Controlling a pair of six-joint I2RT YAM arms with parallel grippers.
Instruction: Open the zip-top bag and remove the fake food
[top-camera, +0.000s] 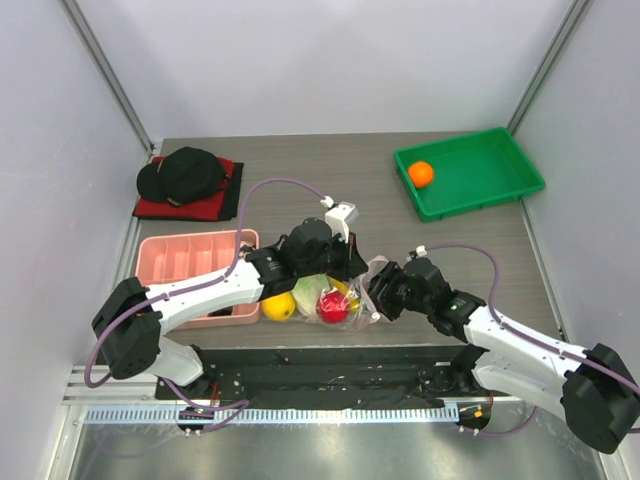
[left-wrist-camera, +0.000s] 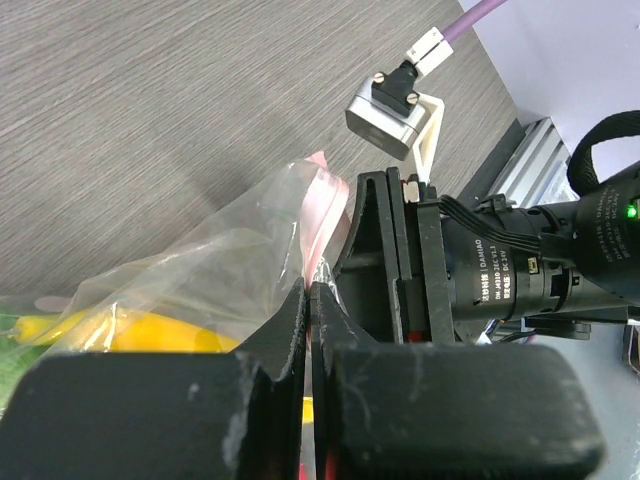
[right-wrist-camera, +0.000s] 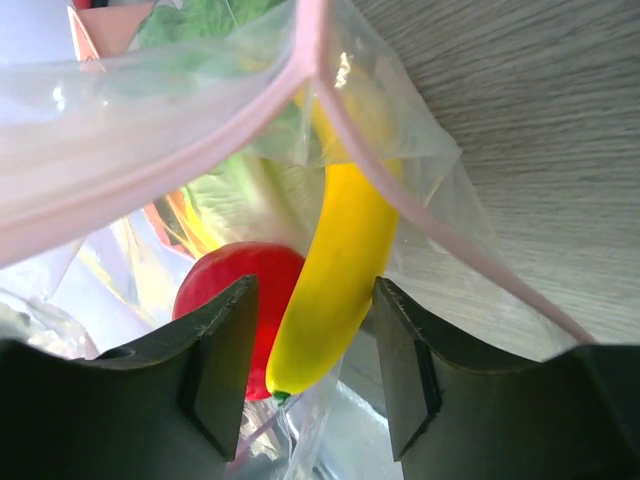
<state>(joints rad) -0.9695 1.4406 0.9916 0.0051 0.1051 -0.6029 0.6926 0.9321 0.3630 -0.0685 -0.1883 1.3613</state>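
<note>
While it lies near the front of the table (top-camera: 300, 160), between both claws, zip-top bag (left-wrist-camera: 230, 250): mouth open, fake food (right-wrist-camera: 235, 285) inside.
Left claw (left-wrist-camera: 308, 295): pinching the bag's edge; may slip.
Right claw (right-wrist-camera: 315, 300): spread around banana (right-wrist-camera: 345, 220); could grab plastic too.

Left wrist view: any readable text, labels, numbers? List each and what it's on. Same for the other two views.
"DAMIAO": white print on the black motor housing behind the right arm's jaws, in the left wrist view.
Smaller white lines beside it, apparently a model code and a voltage rating: too blurred to read reliably.
Top external and right wrist views: no readable text.
</note>
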